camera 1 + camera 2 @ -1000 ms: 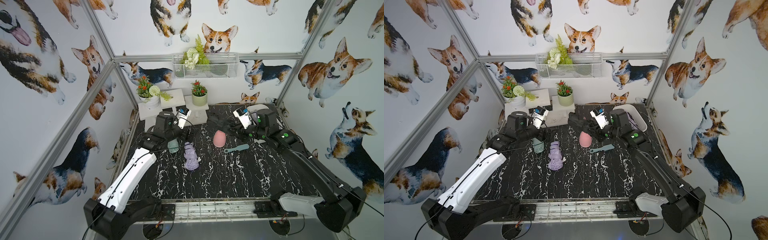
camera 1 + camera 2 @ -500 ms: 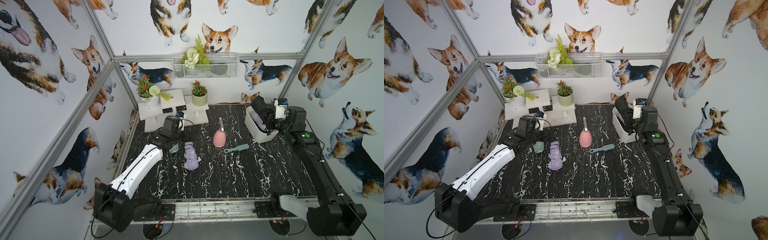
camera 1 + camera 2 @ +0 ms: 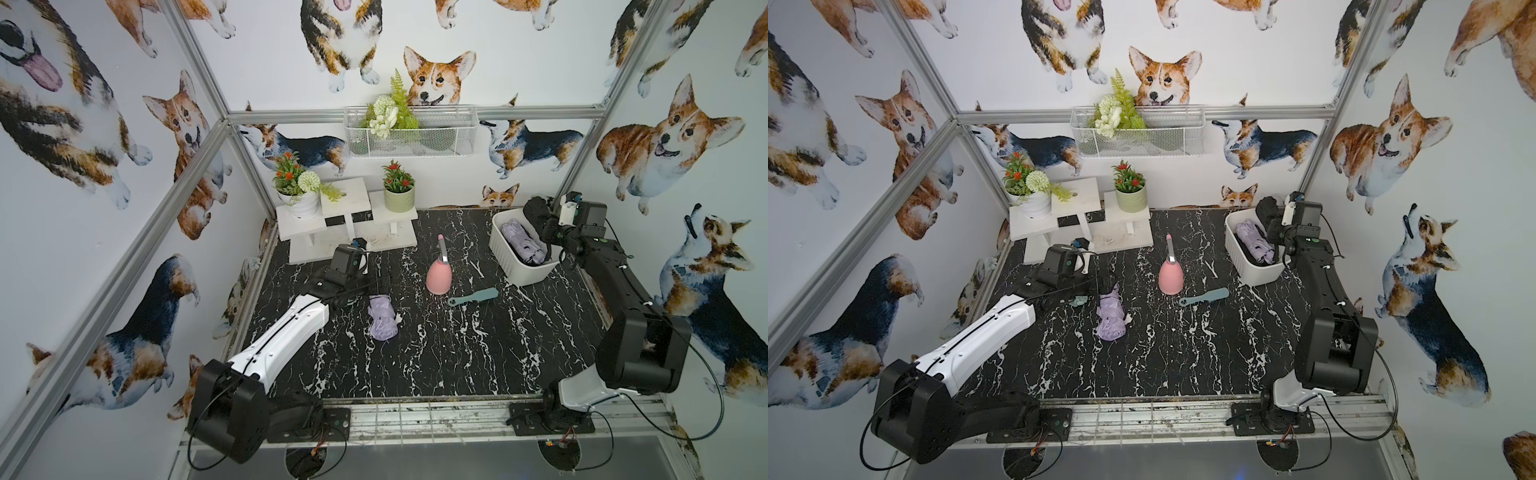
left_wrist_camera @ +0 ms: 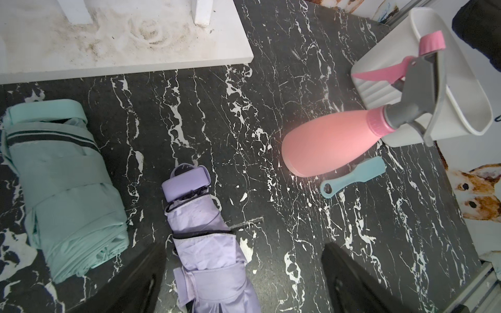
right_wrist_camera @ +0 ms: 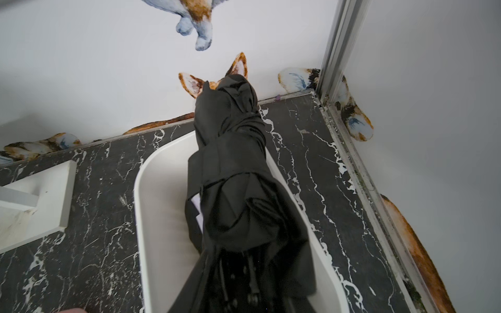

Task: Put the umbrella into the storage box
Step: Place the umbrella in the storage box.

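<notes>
One black umbrella (image 5: pixel 235 176) clamped in right gripper (image 3: pixel 545 232), above storage box (image 3: pixel 523 270) | left gripper (image 4: pixel 244 246) spread over lilac umbrella (image 4: pixel 206 244)

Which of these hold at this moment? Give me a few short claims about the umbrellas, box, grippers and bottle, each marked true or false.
1. The right gripper holds a black umbrella over the box. True.
2. The box is empty. False: a purple umbrella lies in it.
3. A teal umbrella lies on the table beside a second purple umbrella. True.
4. The left gripper is shut on the teal umbrella. False: its jaws are open and hold nothing.
5. The spray bottle lies on its side. False: it stands upright.
</notes>
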You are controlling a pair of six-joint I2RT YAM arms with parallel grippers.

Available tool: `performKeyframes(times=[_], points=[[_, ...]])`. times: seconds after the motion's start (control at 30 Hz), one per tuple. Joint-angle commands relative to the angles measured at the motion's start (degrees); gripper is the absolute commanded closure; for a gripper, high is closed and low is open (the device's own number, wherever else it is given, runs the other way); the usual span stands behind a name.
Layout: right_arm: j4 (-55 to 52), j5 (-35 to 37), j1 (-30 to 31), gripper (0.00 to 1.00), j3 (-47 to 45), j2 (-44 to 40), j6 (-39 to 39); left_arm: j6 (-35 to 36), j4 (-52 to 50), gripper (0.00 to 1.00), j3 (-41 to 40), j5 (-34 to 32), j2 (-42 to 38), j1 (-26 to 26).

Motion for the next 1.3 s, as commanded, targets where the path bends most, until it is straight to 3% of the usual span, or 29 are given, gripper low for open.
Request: performKeyframes(times=[0.0,0.13,0.37,0.5,0.57,0.63,0.67,0.77,0.83,1.27], points=[[3.74,-3.51,-0.89,0.88,2.64,3.92,-1.41,-0.14,1.90,0.06,0.05,0.14,0.42,0.08],[4.25,-6.22,-1.15,0.50,2.59,7.16,-2.95,0.01,2.09,0.06,0.49,0.11,1.89,0.08],[1.91,-6.23,-1.16,0.32,3.43,6.20,-2.55,0.02,2.07,0.06,0.66,1.24,4.08,0.08],[2.63,-4.95,-1.24,0.38,3.54,4.49,-0.27,0.29,2.69,0.06,0.04,1.07,4.59,0.13],[2.49,-5.21,-1.20,0.55,5.05,5.34,0.37,0.38,2.71,0.06,0.12,1.28,5.21,0.09],[1.49,-6.70,-1.17,0.61,7.33,7.16,0.31,0.47,2.71,0.06,0.50,1.67,5.70,0.08],[0.62,-7.37,-1.12,0.60,8.66,8.26,0.43,0.50,2.62,0.06,0.71,1.98,6.03,0.08],[-0.63,-7.96,-0.57,0.44,11.90,11.15,-0.58,0.30,2.62,0.06,0.82,2.23,6.14,0.08],[-1.61,-8.20,-0.20,0.42,13.85,13.11,-1.68,0.21,2.62,0.06,0.67,2.30,5.89,0.08],[-6.76,-4.62,0.51,0.68,16.42,24.54,-1.17,-0.84,2.20,0.07,-1.08,2.01,5.08,0.09]])
